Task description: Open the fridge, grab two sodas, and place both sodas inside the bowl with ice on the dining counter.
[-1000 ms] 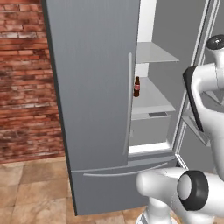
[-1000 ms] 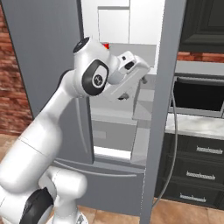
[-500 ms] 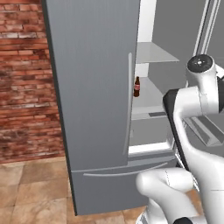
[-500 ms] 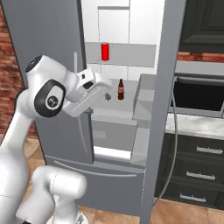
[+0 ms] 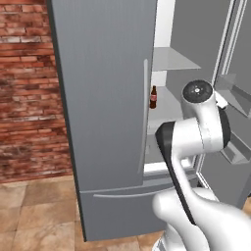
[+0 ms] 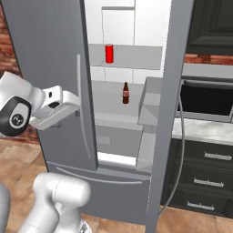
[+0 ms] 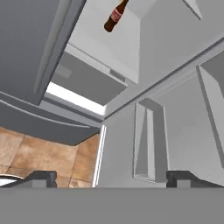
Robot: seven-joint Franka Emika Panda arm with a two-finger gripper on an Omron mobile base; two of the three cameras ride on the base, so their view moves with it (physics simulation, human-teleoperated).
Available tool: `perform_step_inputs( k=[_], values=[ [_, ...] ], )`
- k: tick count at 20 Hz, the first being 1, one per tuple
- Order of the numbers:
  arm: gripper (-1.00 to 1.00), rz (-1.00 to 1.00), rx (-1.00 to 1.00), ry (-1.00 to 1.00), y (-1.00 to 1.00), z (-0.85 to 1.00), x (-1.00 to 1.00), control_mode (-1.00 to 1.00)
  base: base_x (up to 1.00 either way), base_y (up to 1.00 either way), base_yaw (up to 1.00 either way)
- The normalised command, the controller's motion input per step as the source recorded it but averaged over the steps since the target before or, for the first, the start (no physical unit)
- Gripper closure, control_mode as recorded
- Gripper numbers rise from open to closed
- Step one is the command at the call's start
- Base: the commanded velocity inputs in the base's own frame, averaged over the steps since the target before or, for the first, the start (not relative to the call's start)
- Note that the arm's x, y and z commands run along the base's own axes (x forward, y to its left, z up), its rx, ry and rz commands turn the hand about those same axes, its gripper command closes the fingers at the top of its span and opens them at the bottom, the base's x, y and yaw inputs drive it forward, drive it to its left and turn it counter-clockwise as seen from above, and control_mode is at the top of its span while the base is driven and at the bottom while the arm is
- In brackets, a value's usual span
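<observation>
And the arm has swung down and back, away from the shelves! The gripper (image 7: 111,177) now hangs low before the fridge (image 5: 105,122), jaws spread wide, holding nothing, likely clearing the open right door. Inside, the brown bottle (image 6: 126,93) stands on the middle shelf, the red can (image 6: 109,53) above it, to its left. Both are untouched.

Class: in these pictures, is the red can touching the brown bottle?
Apart. The right base view shows the red can on an upper shelf and the brown bottle on the shelf below, with clear space between.
</observation>
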Motion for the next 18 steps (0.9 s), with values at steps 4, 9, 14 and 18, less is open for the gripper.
perform_step_inputs(
  k=[4, 9, 14, 18],
  values=[
    [-1.0, 0.05, 0.32, 0.0, 0.62, -0.18, -0.02, -1.0, 0.0, 0.0, 0.0],
    [-1.0, 0.08, 0.39, 0.0, 0.01, -0.07, 0.25, -1.0, 0.0, 0.0, 0.0],
    [-1.0, 0.01, 0.34, -0.08, 0.22, 0.0, 0.47, -1.0, 0.0, 0.0, 0.0],
    [-1.0, 0.0, 0.19, -0.1, 0.23, 0.0, 0.38, -1.0, 0.0, 0.0, 0.0]
  ],
)
